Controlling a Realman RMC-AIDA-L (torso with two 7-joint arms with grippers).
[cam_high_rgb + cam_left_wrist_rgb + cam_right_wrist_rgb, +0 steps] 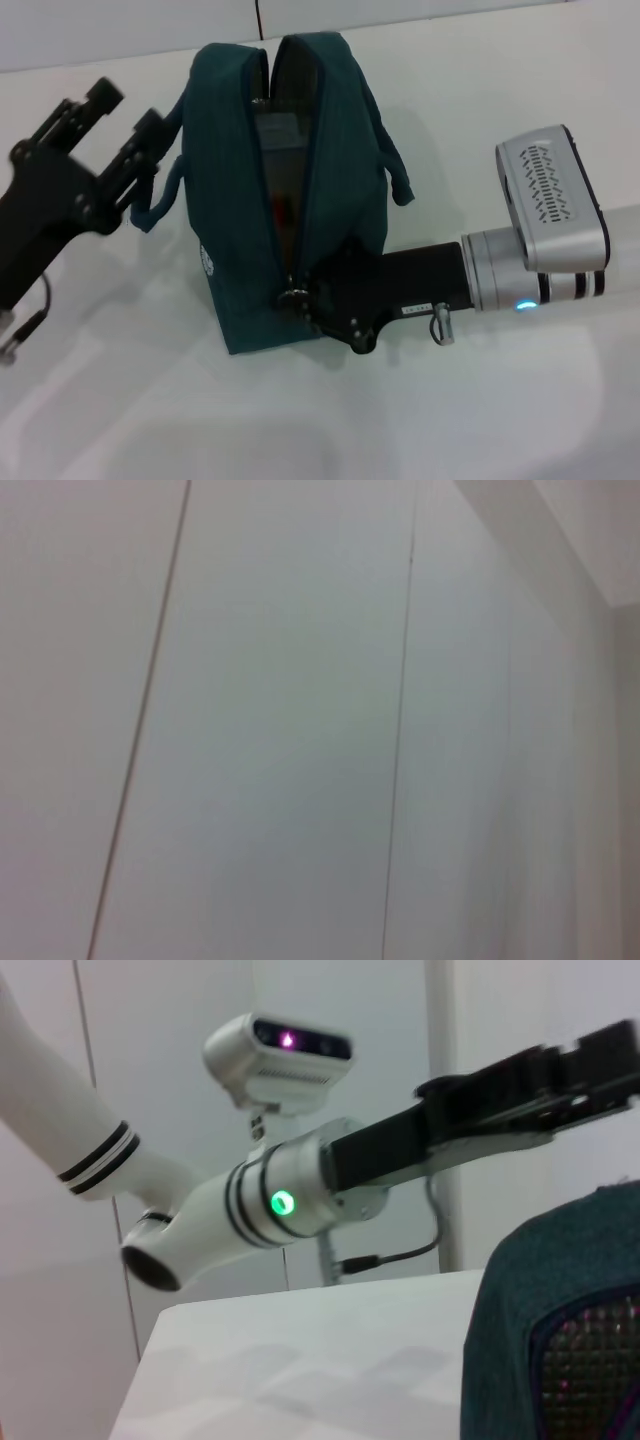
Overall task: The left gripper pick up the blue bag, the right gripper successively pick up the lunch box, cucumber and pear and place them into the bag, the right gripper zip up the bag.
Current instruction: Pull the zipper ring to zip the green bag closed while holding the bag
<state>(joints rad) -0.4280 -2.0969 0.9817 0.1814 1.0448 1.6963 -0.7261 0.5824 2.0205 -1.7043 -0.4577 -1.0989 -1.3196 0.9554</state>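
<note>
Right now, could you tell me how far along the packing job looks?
Packing looks done or nearly so: no food lies loose on the table, and the lunch box shows inside the blue bag. The right gripper is at the ring pull at the zipper's near end; the bag still gapes. The left gripper sits beside a handle, fingers apart. Zipping remains.

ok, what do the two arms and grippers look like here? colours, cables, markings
Left gripper: black two-fingered claw with bolted linkages on a black arm; a thin black cable loops below it. Its silver cuff carries black bands and a green light, with a white camera module mounted on it. Right gripper: black claw on a black arm with a small white label, a silver cuff with a blue light and a vented silver camera module.
</note>
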